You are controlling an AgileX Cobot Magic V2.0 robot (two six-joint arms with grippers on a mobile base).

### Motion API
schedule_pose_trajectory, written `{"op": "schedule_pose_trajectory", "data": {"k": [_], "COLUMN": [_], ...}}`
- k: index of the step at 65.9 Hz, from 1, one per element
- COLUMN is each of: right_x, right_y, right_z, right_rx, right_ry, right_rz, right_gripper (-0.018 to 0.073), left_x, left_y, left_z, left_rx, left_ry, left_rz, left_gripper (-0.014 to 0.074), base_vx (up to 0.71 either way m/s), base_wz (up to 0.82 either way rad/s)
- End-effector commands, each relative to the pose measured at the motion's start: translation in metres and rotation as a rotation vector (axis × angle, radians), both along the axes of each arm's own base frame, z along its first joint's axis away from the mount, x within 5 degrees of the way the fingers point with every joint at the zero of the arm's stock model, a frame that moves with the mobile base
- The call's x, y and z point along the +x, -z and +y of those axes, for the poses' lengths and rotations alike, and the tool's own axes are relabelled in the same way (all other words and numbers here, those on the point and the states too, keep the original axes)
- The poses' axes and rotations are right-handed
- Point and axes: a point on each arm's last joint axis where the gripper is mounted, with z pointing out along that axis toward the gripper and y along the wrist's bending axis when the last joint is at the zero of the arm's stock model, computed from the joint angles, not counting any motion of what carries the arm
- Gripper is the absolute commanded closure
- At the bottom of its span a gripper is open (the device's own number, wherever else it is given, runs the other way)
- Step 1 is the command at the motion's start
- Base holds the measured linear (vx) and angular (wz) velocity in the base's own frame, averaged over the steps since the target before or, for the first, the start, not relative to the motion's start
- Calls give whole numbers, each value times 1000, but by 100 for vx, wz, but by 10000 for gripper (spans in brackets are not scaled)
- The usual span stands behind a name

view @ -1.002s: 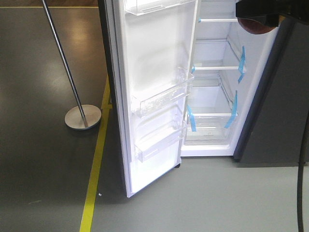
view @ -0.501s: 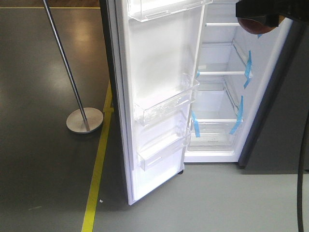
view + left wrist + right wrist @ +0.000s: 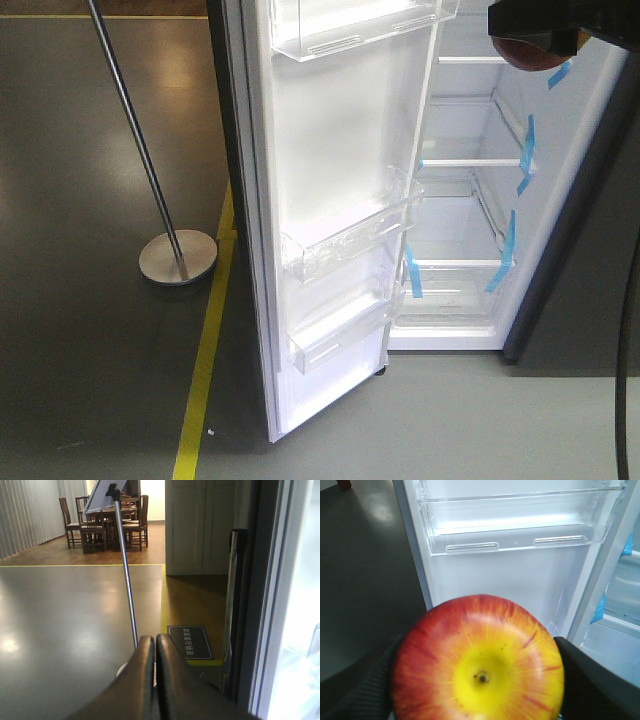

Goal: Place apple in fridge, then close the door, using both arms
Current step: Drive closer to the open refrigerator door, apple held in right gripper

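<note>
The fridge (image 3: 470,240) stands open, white inside, with white shelves and blue tape strips. Its door (image 3: 330,200) swings out to the left, white lining and clear bins facing me; it also shows in the right wrist view (image 3: 520,570). My right gripper (image 3: 530,40) is at the top right, in front of the fridge's upper part, shut on the red and yellow apple (image 3: 528,56). In the right wrist view the apple (image 3: 477,660) fills the space between the black fingers (image 3: 592,680). My left gripper (image 3: 155,645) is shut and empty, left of the door's edge (image 3: 272,605).
A metal sign stand with a round base (image 3: 178,257) stands left of the door; its pole (image 3: 126,580) rises in front of my left gripper. A yellow floor line (image 3: 205,370) runs along the floor. A dark grey cabinet (image 3: 590,280) adjoins the fridge on the right.
The view has shifted: the fridge and door have slid right and down in the front view and look nearer. The apple stays held in my right gripper.
</note>
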Motion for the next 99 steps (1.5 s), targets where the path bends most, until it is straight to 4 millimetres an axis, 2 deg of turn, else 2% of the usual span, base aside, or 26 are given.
{"op": "schedule_pose_trajectory", "data": {"k": [1,99], "right_x": [-10,-10], "right_y": [-24,-24], "right_z": [-1,-1], "right_rx": [46,46], "right_ry": [25,25], "right_rz": [-111,-111], "right_gripper": [438,438], "left_x": [-1,-1], "left_y": [-13,-13], "left_z": [-3,-3], "left_rx": [1,1], "left_ry": [31,31], "left_rz": [-95,-95], "left_gripper": [603,603], "base_vx": [8,7], "base_wz": [2,1]}}
